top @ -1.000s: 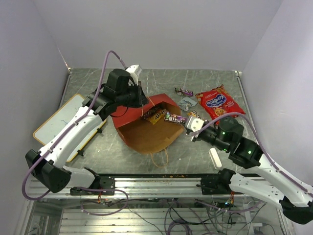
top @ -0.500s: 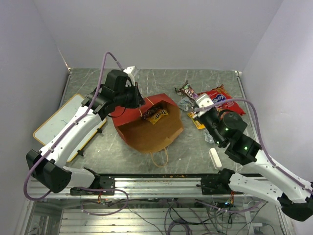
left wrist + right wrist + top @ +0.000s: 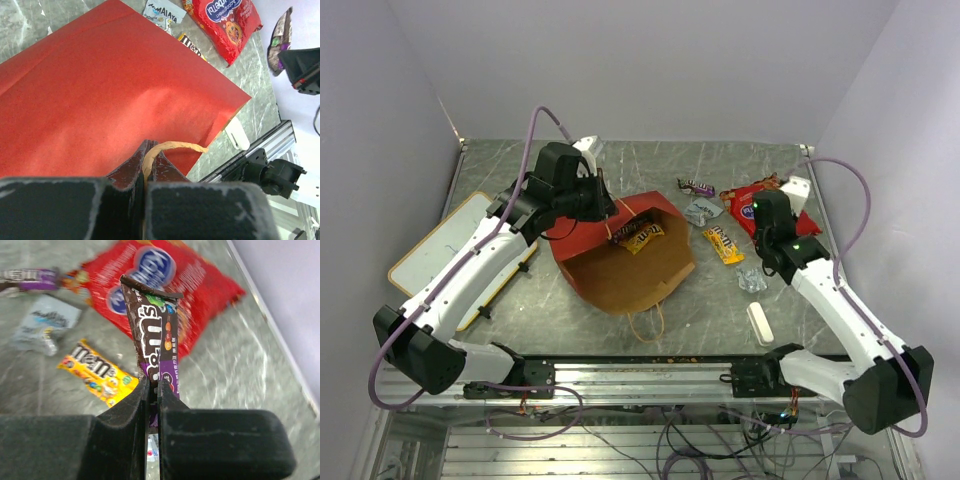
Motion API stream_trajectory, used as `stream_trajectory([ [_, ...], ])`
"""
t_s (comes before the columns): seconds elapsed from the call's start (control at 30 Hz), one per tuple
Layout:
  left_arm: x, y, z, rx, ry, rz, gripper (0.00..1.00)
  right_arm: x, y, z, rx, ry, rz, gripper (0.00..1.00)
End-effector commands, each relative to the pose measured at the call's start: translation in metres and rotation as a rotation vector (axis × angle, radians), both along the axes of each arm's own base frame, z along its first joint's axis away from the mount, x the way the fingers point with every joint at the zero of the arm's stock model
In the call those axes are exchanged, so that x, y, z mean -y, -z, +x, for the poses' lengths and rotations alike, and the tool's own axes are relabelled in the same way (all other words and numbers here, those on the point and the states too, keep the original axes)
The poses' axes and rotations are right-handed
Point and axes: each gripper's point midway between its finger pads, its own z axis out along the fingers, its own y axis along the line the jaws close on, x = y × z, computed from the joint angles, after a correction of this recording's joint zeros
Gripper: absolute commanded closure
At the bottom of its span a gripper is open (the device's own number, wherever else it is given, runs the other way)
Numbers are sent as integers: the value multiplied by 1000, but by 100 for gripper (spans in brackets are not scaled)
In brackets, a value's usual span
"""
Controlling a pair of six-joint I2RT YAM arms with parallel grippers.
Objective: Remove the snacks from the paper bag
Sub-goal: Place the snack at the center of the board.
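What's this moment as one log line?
left gripper: shut on paper bag handle | right gripper: shut on brown wrapper, near red packet | candy at bag mouth

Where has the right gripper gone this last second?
Yes: the right gripper moved from the mouth of the red paper bag rightward and farther back, over the large red crinkly packet.

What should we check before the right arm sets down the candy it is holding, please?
1. The right gripper clamps the brown wrapper: ok.
2. The left gripper pinches the handle of the paper bag: ok.
3. Bag emptied: not ok, wrappers lie inside.
4. Landing spot clear of the red packet: cannot tell.
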Motion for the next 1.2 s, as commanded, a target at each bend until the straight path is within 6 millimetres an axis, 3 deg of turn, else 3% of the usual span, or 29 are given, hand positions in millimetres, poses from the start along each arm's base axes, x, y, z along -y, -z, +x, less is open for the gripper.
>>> stream_trajectory([
  [0.0, -1, -11, -4, 23, 16, -32, 93, 43, 57, -27, -65, 345, 194, 100],
  [0.07, -1, -14, -7, 25, 23, -37, 93, 67, 79, -34, -104, 445, 220, 100],
  [0.2, 6, -14, -14, 11, 80, -58, 93, 90, 121, -44, -179, 527, 287, 100],
  [0.37, 23, -11, -26, -23, 190, -118, 93, 92, 154, -47, -239, 504, 339, 100],
  [0.53, 26, -13, -29, -14, 227, -126, 93, 92, 168, -58, -325, 536, 326, 100],
  [0.6, 27, -12, -31, -13, 238, -128, 93, 95, 164, -59, -330, 533, 301, 96],
  [0.7, 26, -11, -32, -5, 244, -126, 93, 93, 148, -49, -298, 452, 286, 80],
  [0.93, 32, -15, -28, 0, 260, -139, 93, 78, 89, -22, -114, 304, 349, 44],
  [1.03, 31, -12, -30, 0, 256, -144, 93, 58, 68, -9, -61, 185, 423, 40],
  [1.17, 31, -13, -29, 2, 253, -143, 93, 13, 35, 15, 23, -115, 506, 39],
])
